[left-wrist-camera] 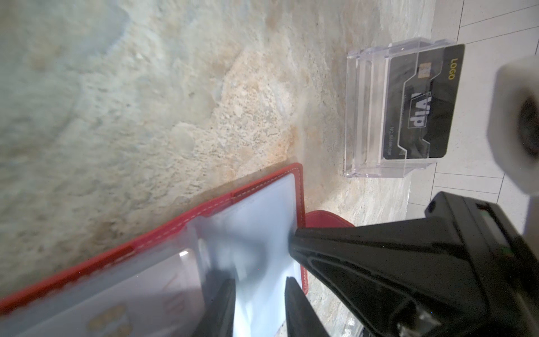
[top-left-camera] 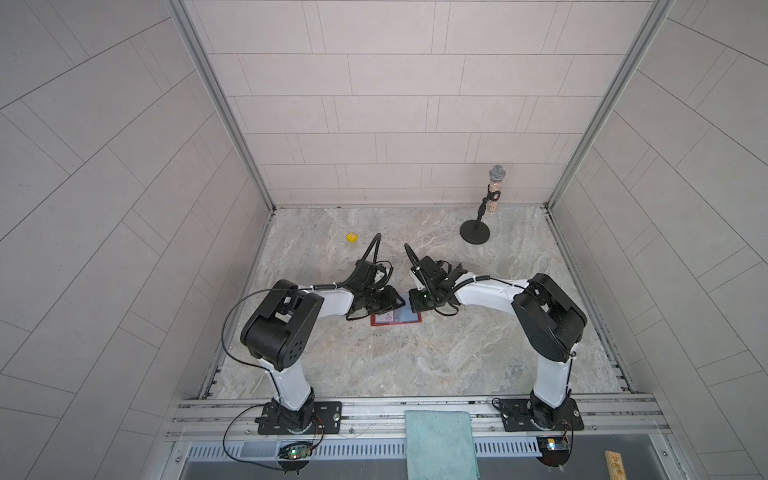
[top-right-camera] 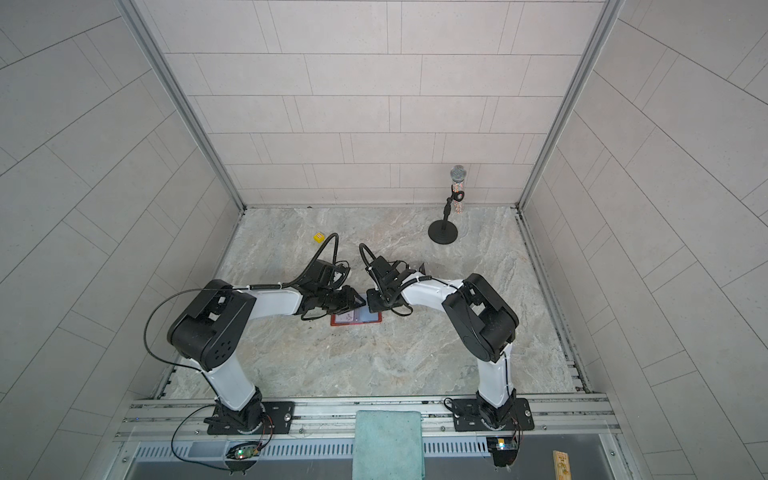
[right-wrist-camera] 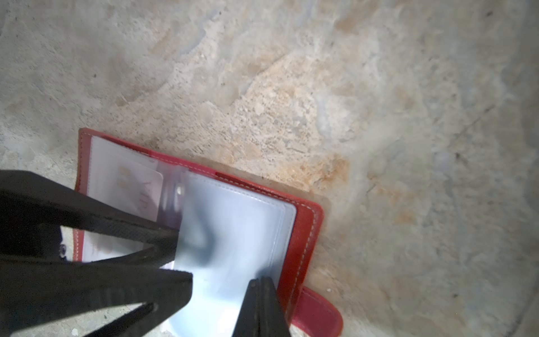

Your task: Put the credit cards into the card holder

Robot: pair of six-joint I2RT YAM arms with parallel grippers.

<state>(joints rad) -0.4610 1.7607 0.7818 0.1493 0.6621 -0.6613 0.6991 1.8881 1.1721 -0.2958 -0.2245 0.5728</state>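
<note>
Jaws of the left gripper (left-wrist-camera: 259, 280) stand a little apart, with one finger on either side of the edge of a clear sleeve (right-wrist-camera: 233, 233) that arches up off the page. They are not pressed together on it. The right gripper (right-wrist-camera: 259, 281) has its jaws closed tight, tips set at the sleeve's outer edge. Whether they pinch the plastic or only press on it I cannot tell.

That sleeve belongs to the card holder (top-left-camera: 395, 319), a red book-style wallet. In both top views it lies open and flat near the middle of the marble table (top-left-camera: 415, 365), between the two grippers. Its snap strap (right-wrist-camera: 318, 315) sticks out from the cover beside the right gripper and onto the table. Under the clear plastic of the other page lies a pale card (right-wrist-camera: 140, 189) lettered VIP, partly hidden by the left gripper's fingers (right-wrist-camera: 116, 227).

A black VIP card (left-wrist-camera: 420, 108) stands upright in a clear acrylic stand (left-wrist-camera: 364, 116), apart from the card holder.

Farther out, a small yellow cube (top-left-camera: 352, 237) sits toward the table's far left. A microphone (top-left-camera: 496, 178) on a round-based stand rises near the far right corner. A teal cloth (top-left-camera: 440, 444) hangs over the near rail between the arm bases.
</note>
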